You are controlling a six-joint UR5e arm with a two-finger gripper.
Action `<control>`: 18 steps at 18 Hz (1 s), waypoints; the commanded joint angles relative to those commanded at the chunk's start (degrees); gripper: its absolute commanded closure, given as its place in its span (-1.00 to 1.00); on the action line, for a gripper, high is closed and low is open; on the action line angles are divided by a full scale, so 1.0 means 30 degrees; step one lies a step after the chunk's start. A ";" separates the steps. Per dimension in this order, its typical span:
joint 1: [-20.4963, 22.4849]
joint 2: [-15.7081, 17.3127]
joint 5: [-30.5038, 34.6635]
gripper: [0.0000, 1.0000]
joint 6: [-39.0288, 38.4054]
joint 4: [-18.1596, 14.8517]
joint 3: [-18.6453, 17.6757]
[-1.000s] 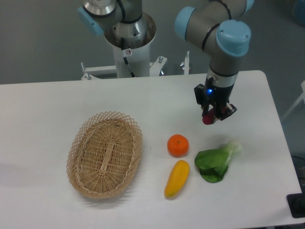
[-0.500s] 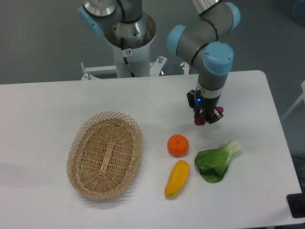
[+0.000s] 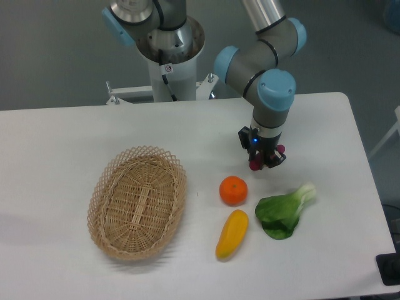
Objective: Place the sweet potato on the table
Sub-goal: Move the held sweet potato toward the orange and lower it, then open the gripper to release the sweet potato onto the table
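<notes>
My gripper (image 3: 264, 161) is shut on the sweet potato (image 3: 255, 165), a small reddish-purple tuber whose ends show on either side of the fingers. It hangs just above the white table (image 3: 56, 144), up and to the right of the orange. The gripper body hides most of the sweet potato, and I cannot tell whether it touches the tabletop.
An orange (image 3: 233, 190) lies just below left of the gripper. A yellow elongated vegetable (image 3: 232, 234) lies below it. A green leafy vegetable (image 3: 284, 212) lies at the right. An oval wicker basket (image 3: 137, 201) stands at the left. The arm's base (image 3: 169, 56) is at the back.
My gripper has moved left and slightly down with the sweet potato in it, closer to the orange. The other things have not moved.
</notes>
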 joint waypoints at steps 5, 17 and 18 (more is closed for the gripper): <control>0.0000 0.0145 0.0321 -1.00 0.0029 0.0263 0.0351; 0.0235 0.0672 0.1552 -1.00 0.0205 0.0000 0.5033; 0.0263 0.0703 0.1611 -1.00 0.0263 -0.0232 0.5590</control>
